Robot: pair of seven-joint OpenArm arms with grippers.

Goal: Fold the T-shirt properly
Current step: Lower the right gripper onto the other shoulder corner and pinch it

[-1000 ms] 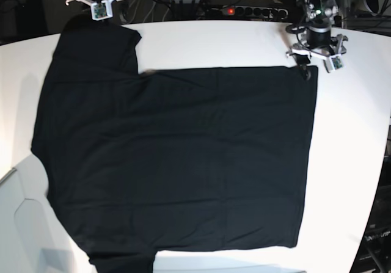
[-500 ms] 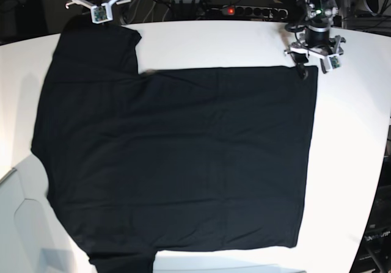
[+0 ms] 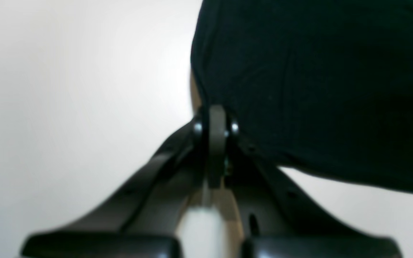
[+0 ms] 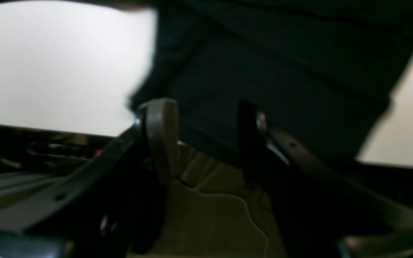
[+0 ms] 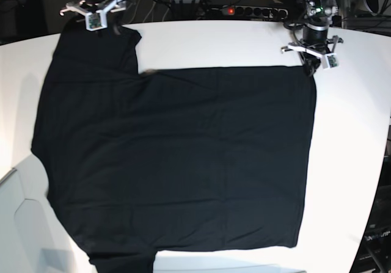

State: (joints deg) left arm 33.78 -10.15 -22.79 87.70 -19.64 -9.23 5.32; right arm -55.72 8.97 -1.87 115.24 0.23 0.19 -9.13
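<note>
Since the earlier base view, right gripper moved nearer the shirt, left gripper barely moved; in left wrist view, left gripper (image 3: 215, 123) clamped on the black T-shirt (image 3: 317, 82) corner; in right wrist view, right gripper (image 4: 206, 122) parted astride the sleeve (image 4: 281, 71); in base view, spread flat, though perhaps slipping if pulled hard.

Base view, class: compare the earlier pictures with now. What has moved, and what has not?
Both grippers shifted slightly: the right gripper over the sleeve, the left gripper at the hem corner, shut on the T-shirt. That corner pulled in a little; otherwise the shirt stays flat on the white table.
</note>
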